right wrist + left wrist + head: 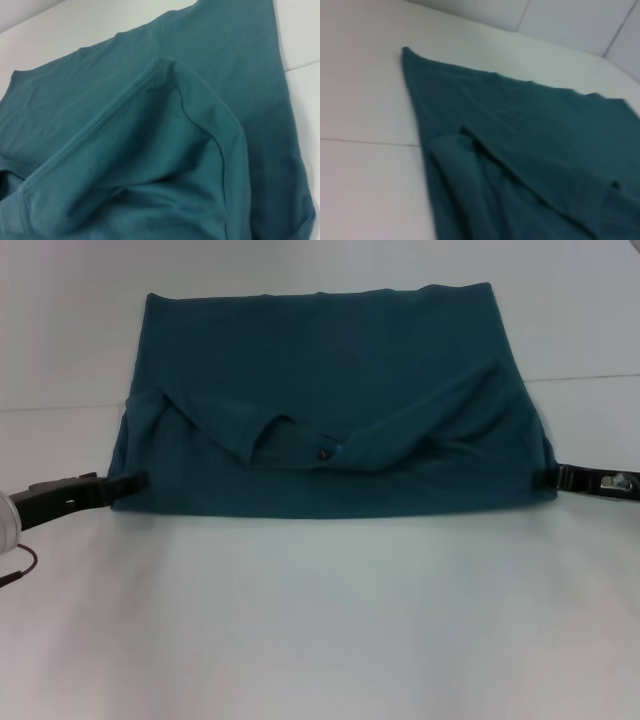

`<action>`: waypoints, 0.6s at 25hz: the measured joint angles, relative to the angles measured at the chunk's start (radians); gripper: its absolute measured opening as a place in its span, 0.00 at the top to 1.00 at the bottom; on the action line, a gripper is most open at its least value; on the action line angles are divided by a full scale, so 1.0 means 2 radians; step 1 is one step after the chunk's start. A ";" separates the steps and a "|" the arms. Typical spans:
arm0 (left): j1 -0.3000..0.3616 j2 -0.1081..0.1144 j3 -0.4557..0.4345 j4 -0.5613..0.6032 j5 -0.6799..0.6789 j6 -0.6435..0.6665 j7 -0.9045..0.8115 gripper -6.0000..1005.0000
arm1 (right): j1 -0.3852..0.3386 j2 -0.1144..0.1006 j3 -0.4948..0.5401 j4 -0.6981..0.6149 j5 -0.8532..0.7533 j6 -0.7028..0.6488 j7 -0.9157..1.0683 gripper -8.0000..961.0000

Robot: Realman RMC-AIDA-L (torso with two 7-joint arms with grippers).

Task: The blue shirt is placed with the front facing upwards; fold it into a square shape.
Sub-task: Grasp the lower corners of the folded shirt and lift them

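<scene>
Head view: both grippers flank the blue shirt (330, 400) edges.

Head view: set high, facing forward and down over the white tabletop (320, 640), taking in the whole blue shirt (330, 370) from near edge to far edge, with both arms entering at the sides. Left wrist view: low and close at the shirt's left edge, facing across the cloth (545, 130) toward the far side. Right wrist view: closer yet, at the right edge, filled by the folded sleeve (165, 150). Shared by all three: the shirt's folded upper layer.
</scene>
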 joint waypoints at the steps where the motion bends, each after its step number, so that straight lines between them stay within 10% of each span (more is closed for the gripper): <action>1: 0.000 -0.001 0.004 -0.001 0.000 -0.009 0.001 0.16 | 0.000 0.000 0.000 -0.001 0.000 -0.001 0.001 0.95; 15: -0.008 -0.011 0.080 -0.003 0.001 -0.090 0.004 0.16 | 0.001 -0.002 0.000 -0.001 0.000 -0.006 0.002 0.95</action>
